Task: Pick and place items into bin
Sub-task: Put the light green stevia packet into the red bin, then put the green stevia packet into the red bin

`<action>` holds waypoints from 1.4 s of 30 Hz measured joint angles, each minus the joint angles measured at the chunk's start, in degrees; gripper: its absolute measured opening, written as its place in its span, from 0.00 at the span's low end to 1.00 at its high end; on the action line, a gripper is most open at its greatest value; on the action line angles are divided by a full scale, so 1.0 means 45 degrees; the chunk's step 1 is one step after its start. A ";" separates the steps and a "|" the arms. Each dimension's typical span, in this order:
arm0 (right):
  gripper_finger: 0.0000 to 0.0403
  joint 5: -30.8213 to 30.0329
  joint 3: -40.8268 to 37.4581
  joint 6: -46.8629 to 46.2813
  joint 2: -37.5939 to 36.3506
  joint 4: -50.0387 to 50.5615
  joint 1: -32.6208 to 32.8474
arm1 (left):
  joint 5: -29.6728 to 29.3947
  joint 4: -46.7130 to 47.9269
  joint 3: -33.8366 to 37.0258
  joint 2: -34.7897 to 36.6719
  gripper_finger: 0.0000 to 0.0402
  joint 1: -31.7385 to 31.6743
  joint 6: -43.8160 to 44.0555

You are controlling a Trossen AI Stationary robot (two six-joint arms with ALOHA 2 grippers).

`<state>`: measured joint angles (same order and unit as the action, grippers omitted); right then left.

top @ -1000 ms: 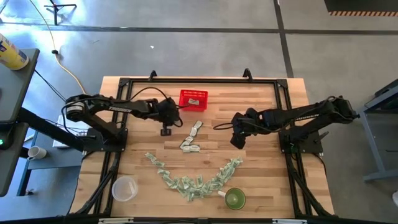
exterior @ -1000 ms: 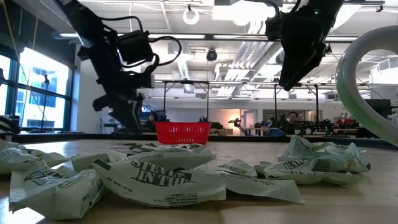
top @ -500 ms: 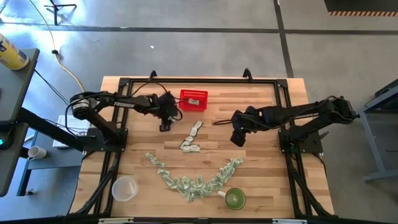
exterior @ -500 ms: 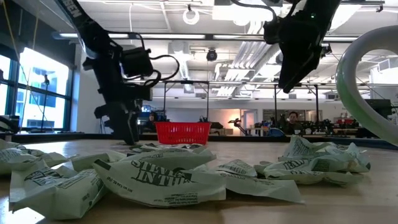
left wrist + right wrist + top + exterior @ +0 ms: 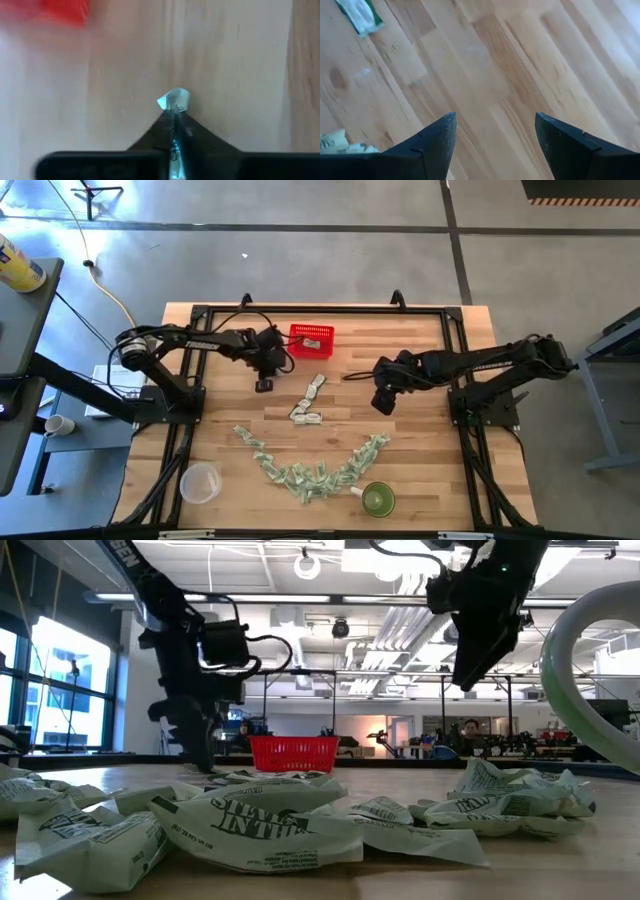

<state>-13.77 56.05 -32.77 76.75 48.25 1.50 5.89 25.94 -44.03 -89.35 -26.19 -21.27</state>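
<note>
Pale green item (image 5: 174, 100) pinched in left gripper (image 5: 173, 116) beside red bin (image 5: 311, 341); right gripper (image 5: 494, 140) open, empty.

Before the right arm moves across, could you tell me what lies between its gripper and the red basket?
In the high view, only bare table separates the right gripper from the red basket.

In the left wrist view, the red basket (image 5: 60, 11) shows only as a blur, cut off at the edge (mesh indistinguishable); the pinched piece (image 5: 174, 100) is mostly hidden between the fingers (image 5: 155, 137).
</note>
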 joint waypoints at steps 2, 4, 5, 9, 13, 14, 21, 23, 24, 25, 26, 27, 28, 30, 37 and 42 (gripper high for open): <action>0.65 0.0114 0.0000 -0.0327 0.0003 0.0436 0.0035 | -0.0004 0.1021 -0.0829 0.0147 0.05 0.0179 0.0220; 0.64 -0.0010 -0.0005 -0.0361 0.0005 0.0754 0.0053 | 0.0049 0.1906 -0.1767 0.0387 0.06 0.0356 0.0437; 0.64 -0.0160 -0.0005 -0.0274 0.0005 0.0854 0.0058 | 0.0120 0.2409 -0.2229 0.0472 0.08 0.0449 0.0465; 0.61 -0.0703 -0.0005 0.0450 0.0005 0.0938 -0.0056 | 0.0292 0.2430 -0.4043 0.0648 0.10 0.0810 0.0179; 0.59 -0.0782 -0.0005 0.0689 0.0005 0.0935 -0.0373 | 0.0112 -0.0080 -0.4769 0.0211 0.05 0.0515 -0.0596; 0.58 -0.0784 -0.0005 0.0694 0.0000 0.0933 -0.0436 | 0.0098 -0.0795 -0.4810 -0.0092 0.05 0.0315 -0.0548; 0.55 -0.0743 -0.0005 0.0707 0.0005 0.0734 -0.0490 | -0.1383 -0.0117 -0.5118 -0.2110 0.37 -0.0302 0.0672; 0.54 -0.0593 -0.0005 0.0651 0.0005 0.0734 -0.0457 | -0.1778 0.0448 -0.5363 -0.2199 0.52 -0.0117 0.0840; 0.54 -0.0504 -0.0005 0.0614 0.0005 0.0729 -0.0414 | -0.1996 0.0760 -0.5556 -0.2141 0.59 0.0087 0.0996; 0.54 -0.0492 -0.0005 0.0619 0.0005 0.0693 -0.0374 | -0.2124 0.1004 -0.5799 -0.2072 0.66 0.0294 0.1224; 0.54 -0.0493 -0.0005 0.0674 0.0005 0.0616 -0.0303 | -0.2169 0.1333 -0.6025 -0.1935 0.70 0.0533 0.1524; 0.54 -0.0490 -0.0008 0.0872 0.0005 0.0481 -0.0217 | -0.2175 0.1869 -0.6238 -0.1771 0.74 0.0760 0.1814; 0.54 -0.0486 -0.0010 0.1248 0.0005 0.0269 -0.0130 | -0.2162 0.2329 -0.6496 -0.1590 0.77 0.1039 0.2084; 0.54 -0.0266 -0.0010 0.2546 0.0008 -0.0420 0.0052 | -0.1987 0.2712 -0.6944 -0.1105 0.80 0.1627 0.2512; 0.53 0.1782 -0.0007 0.7422 0.0897 -0.3163 -0.0623 | -0.0358 0.5466 -0.5905 0.0095 0.69 0.2872 0.4493; 0.52 0.4213 -0.0005 1.0048 0.2651 -0.5010 -0.1464 | -0.0241 0.5165 -0.3600 0.1304 0.55 0.4230 0.8222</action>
<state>5.19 56.03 12.44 88.68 25.70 -5.09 4.80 49.19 -60.23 -83.49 -7.15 15.73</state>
